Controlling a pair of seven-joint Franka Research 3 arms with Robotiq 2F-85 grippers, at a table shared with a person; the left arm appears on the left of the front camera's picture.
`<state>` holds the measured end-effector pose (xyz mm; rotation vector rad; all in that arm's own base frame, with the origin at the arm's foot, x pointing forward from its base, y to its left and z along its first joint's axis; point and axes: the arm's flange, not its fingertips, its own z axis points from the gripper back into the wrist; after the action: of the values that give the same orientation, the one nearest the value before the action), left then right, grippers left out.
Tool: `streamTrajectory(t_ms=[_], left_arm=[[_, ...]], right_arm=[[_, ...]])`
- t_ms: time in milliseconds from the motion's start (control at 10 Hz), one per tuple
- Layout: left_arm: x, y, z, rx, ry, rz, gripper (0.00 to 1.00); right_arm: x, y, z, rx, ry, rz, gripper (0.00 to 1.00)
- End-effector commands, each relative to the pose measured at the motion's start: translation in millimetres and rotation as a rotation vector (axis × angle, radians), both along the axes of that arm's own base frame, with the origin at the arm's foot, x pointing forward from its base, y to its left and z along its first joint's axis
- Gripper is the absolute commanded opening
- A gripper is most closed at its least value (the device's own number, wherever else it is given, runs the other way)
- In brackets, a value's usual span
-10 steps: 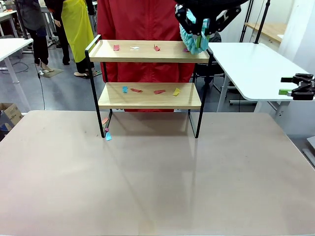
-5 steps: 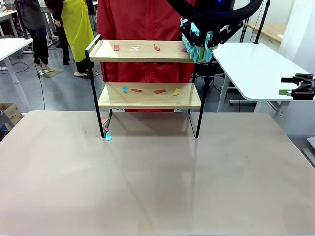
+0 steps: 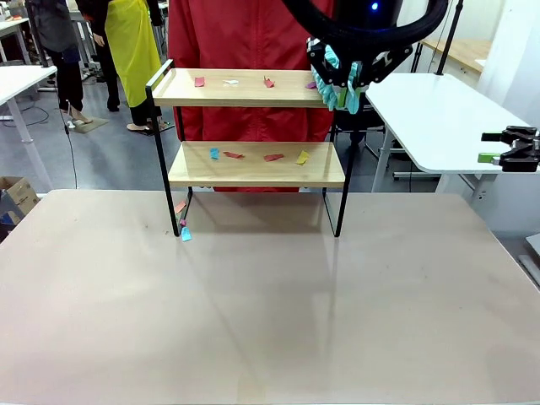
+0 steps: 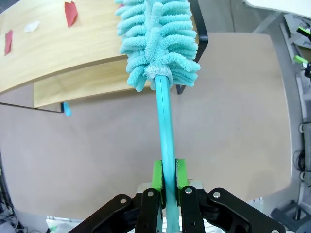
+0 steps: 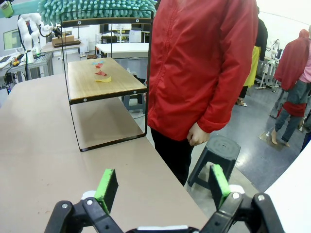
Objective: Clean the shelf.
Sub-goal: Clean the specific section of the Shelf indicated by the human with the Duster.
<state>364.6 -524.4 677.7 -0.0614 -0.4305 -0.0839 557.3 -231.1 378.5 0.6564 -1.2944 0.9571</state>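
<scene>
Duster grip: my left hand [image 4: 168, 170] is clamped shut on the thin teal handle of the duster [image 4: 158, 43], green pads pressing it from both sides. The fluffy head sticks out well ahead of the fingers, so I judge it can reach the wood without the hand meeting the frame.
Duster position: the head hangs at the right end of the top board. I cannot tell whether the fibres touch the wood.
Shelf: the shelf [image 3: 253, 99] stands on the far half of the bench [image 3: 270, 321], long side towards me, with a person in a red jacket [image 3: 245, 34] just behind it.
Top board holds: a red scrap [image 3: 199, 82], a white scrap [image 3: 230, 82], another red scrap [image 3: 268, 82], and a pinkish one beside the duster head.
Lower board holds: a blue scrap [image 3: 213, 153], two red scraps, and a yellow scrap [image 3: 302, 157], spread along the middle.
Bench litter: a blue scrap [image 3: 186, 234] and a pink one lie by the left front foot.
Right hand: my right hand [image 5: 163, 187] has its jaws wide apart and holds nothing. It is parked off to my right, well apart from the shelf, which I take as keeping out of the sweep.
Rails: raised side rails close the board ends, so I expect scraps to leave over the front edge.
</scene>
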Motion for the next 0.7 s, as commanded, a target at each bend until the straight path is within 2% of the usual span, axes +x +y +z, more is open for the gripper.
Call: streamTrajectory(t_ms=[0, 600], left_arm=[[2.2, 7.5, 1.2, -0.001, 0.014, 0.004, 0.13], [18.5, 60.2, 3.4, 0.068, 0.083, 0.041, 0.13]], right_arm=[[0.8, 2.8, 6.9, -0.006, 0.016, -0.005, 1.0], [0.8, 2.8, 6.9, -0.006, 0.016, -0.005, 1.0]])
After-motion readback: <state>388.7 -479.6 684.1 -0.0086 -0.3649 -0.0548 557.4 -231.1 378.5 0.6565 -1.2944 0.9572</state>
